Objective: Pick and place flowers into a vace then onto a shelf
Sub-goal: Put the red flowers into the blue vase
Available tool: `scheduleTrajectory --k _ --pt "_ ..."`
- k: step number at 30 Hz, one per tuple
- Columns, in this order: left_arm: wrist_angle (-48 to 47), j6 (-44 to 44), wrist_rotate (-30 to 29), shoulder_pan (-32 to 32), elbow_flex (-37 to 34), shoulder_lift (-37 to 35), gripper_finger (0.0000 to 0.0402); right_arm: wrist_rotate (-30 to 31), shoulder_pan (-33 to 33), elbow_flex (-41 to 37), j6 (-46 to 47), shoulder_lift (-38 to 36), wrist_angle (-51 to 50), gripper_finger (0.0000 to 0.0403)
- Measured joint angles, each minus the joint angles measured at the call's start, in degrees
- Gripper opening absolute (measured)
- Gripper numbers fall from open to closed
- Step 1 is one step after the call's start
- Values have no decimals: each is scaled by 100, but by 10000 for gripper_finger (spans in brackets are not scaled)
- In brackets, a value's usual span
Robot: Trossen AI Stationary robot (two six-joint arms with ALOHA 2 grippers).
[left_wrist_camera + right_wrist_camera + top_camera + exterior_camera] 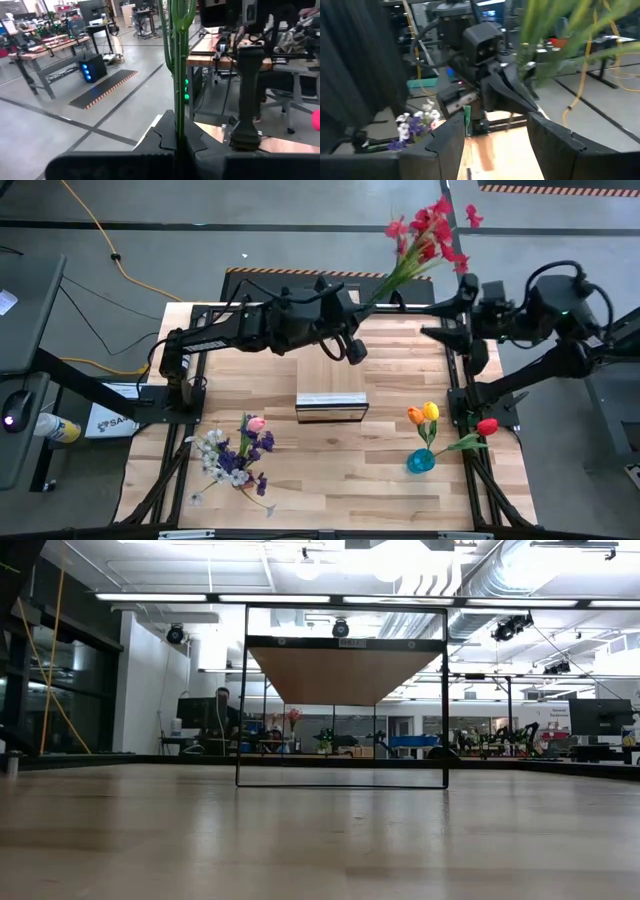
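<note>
Fingers of the left gripper (352, 330) pinch the stem base of the red flower spray (432, 228); those of the right gripper (440, 333), near right of it, stand half apart and hold nothing. Over the worktop (330, 450), the spray's long axis slants toward the frame's upper right, blossoms outermost. Handing over well probably means closing the right fingers low on the stem before releasing, then tipping it stem-down toward the blue vase (421, 461), lower right.

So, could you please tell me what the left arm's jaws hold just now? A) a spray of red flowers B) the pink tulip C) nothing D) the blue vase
A: the left gripper is shut on the green stem of the red flower spray, raised beyond the table's far edge.
</note>
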Motion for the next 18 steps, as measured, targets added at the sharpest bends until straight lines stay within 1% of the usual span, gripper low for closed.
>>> scheduleTrajectory --k 3,8,12,18 --pt "-1 29 15 -76 0 0 26 -206 -2 -2 -7 164 206 204" --pt "1 87 11 -238 0 0 26 -260 -70 -2 -11 403 493 204" --pt "30 93 11 -371 0 0 26 -680 -312 -4 -6 549 771 204" --pt "242 243 -33 -577 -2 0 26 -1079 -642 -4 1 679 1082 204"
